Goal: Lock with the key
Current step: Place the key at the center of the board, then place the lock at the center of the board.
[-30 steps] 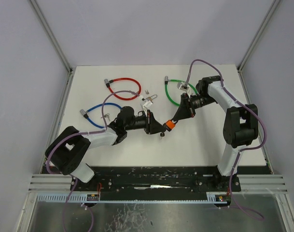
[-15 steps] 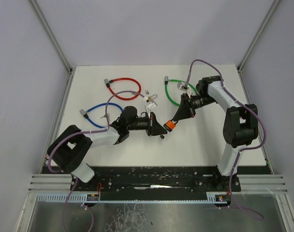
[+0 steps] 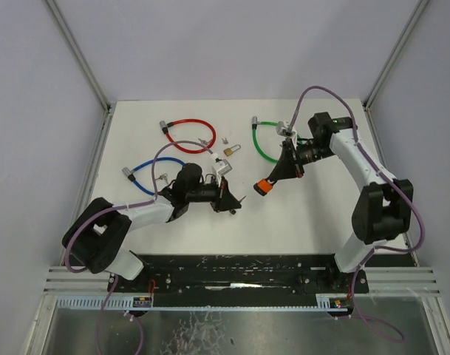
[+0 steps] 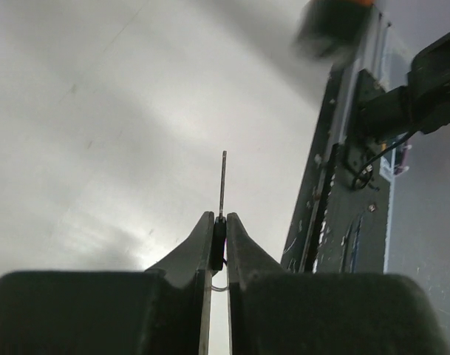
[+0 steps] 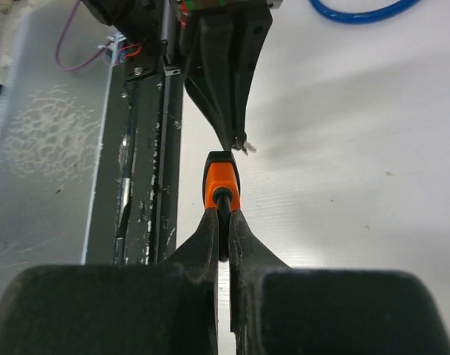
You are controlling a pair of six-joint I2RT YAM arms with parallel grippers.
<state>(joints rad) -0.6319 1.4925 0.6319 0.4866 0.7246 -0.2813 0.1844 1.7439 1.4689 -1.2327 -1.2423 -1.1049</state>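
**Key and lock both gripped, not yet joined**

The key (image 4: 223,185) is pinched by its dark head in the left tool (image 4: 218,220). The jaws are closed tight on it, and the blade is seen edge-on, sticking straight out past the fingertips.

The orange lock (image 5: 222,177) is clamped at its near end in the right tool (image 5: 222,216). Those jaws are closed too, and the orange body is pushed out beyond the tips.

Both are held over the middle of the white surface (image 3: 306,214), with the key to the left of the lock. They are near each other but apart, and a gap is seen between them from above. In the left wrist view the lock is blurred and sits up and right of the blade line, so it is not in line. In the right wrist view the left tool is seen head-on just beyond the lock.

Further back on the surface, a small brass padlock (image 3: 229,150) is lying between a red cable loop (image 3: 189,135) and a green cable loop (image 3: 265,144). A blue cable loop (image 3: 152,164) is lying beside the left arm.
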